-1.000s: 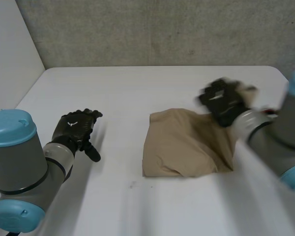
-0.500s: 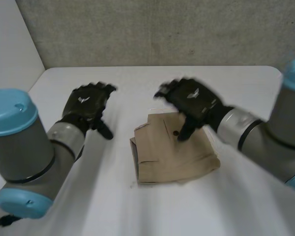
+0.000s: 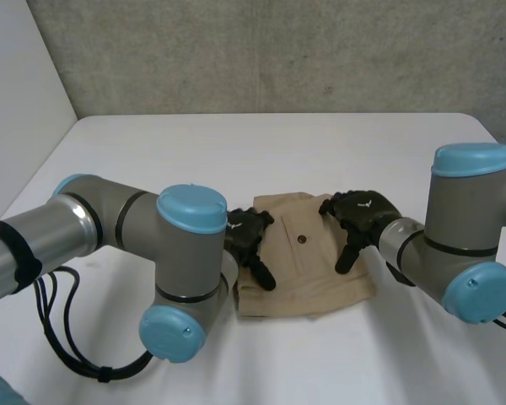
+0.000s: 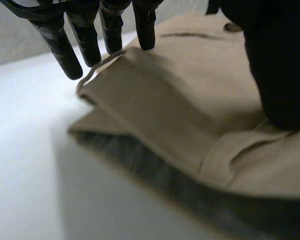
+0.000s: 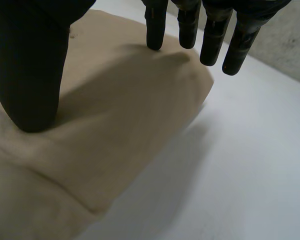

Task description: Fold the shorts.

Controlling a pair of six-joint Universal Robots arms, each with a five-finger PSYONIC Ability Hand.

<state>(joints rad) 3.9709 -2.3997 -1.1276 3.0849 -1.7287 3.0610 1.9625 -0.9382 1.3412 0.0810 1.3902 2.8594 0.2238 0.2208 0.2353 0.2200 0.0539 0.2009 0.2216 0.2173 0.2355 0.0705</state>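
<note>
The tan shorts [image 3: 308,270] lie folded into a small stack at the middle of the white table [image 3: 236,152], with a dark button facing up. My left hand [image 3: 249,240] rests on the stack's left edge, fingers straight and thumb pressing the cloth. In the left wrist view the fingertips [image 4: 142,30] touch the folded edge of the shorts [image 4: 190,115]. My right hand [image 3: 358,215] lies on the right side of the stack, open, thumb down on the cloth. In the right wrist view its fingertips [image 5: 155,30] reach the far corner of the shorts [image 5: 115,115].
A grey wall [image 3: 278,51] stands behind the table's far edge. The table's rounded right corner [image 3: 476,126] lies beyond my right arm. My left arm's elbow [image 3: 181,278] hangs over the table beside the shorts.
Both hands came down from above the table onto the shorts, the left from the left side, the right from the middle. The stack now lies squarer and flatter.
</note>
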